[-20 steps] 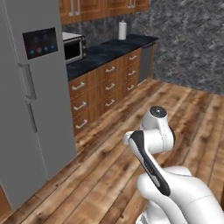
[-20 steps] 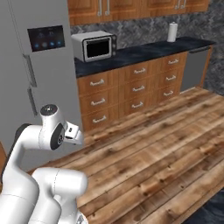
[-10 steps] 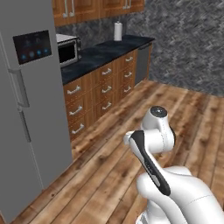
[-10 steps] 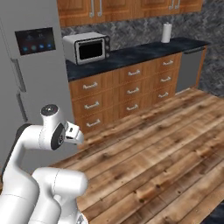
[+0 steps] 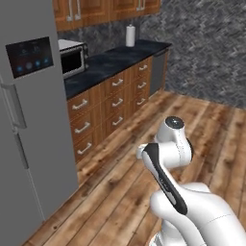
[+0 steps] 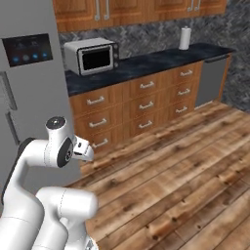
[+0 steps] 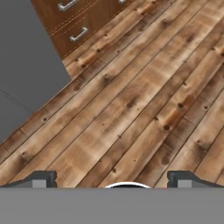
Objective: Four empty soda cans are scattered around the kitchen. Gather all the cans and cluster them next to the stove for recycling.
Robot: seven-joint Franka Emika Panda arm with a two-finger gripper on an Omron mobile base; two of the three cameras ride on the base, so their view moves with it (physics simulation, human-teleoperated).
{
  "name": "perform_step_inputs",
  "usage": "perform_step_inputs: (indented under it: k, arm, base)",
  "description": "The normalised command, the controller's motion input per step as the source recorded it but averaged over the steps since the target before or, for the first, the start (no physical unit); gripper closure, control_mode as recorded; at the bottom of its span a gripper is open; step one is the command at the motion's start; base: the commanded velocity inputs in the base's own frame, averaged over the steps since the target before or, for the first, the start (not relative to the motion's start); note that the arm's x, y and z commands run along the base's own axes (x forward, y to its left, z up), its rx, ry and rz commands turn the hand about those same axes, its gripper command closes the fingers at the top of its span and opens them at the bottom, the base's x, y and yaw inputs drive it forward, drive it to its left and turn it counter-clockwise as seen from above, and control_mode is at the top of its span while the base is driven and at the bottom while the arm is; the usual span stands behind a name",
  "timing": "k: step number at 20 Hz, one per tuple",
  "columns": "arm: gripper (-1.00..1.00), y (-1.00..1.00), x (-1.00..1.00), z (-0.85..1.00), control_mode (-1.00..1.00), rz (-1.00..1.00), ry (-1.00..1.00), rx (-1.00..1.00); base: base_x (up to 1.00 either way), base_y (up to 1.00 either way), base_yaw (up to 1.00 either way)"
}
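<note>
So here's where I'm at: arm tucked in close over my base, and my two-finger gripper [image 7: 112, 180] is pointing down at the brown wood-plank floor [image 7: 144, 100]. Jaws are spread as wide as they go, with nothing between them, so I'm carrying nothing.

The annoying part is that I can't spot a single soda can right now, and no stove either. What I do have ahead and off to my left is the tall grey fridge with a dark touch panel [image 5: 29, 120]. Past it runs a dark stone countertop [image 6: 161, 61] over wooden drawers. A silver microwave [image 6: 93, 56] sits on it, with a white paper towel roll [image 6: 184, 38] at the far end beside the grey dishwasher front [image 6: 211, 80].

So the direction question is open: I honestly can't tell which way the cans lie from my gripper. My guess is that counter run is the place to scan first, since nothing can-like sits on the bare floor in front of me. It's a driving job before it's a reaching job.
</note>
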Motion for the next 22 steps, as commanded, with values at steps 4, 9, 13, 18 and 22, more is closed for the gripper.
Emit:
perform_step_inputs:
  k: [4,9,13,18,22]
  arm:
    - [-1.00,0.00,0.00,0.00,1.00,0.00,0.00,0.00]
    - [-1.00,0.00,0.00,0.00,1.00,0.00,0.00,0.00]
    - [-1.00,0.00,0.00,0.00,1.00,0.00,0.00,0.00]
    - [-1.00,0.00,0.00,0.00,1.00,0.00,0.00,0.00]
    - [-1.00,0.00,0.00,0.00,1.00,0.00,0.00,0.00]
  base:
    - [0.62,-0.01,0.00]
    - [0.63,-0.01,0.00]
    - [0.64,-0.02,0.00]
    - [0.65,-0.02,0.00]
    - [0.67,-0.04,0.00]
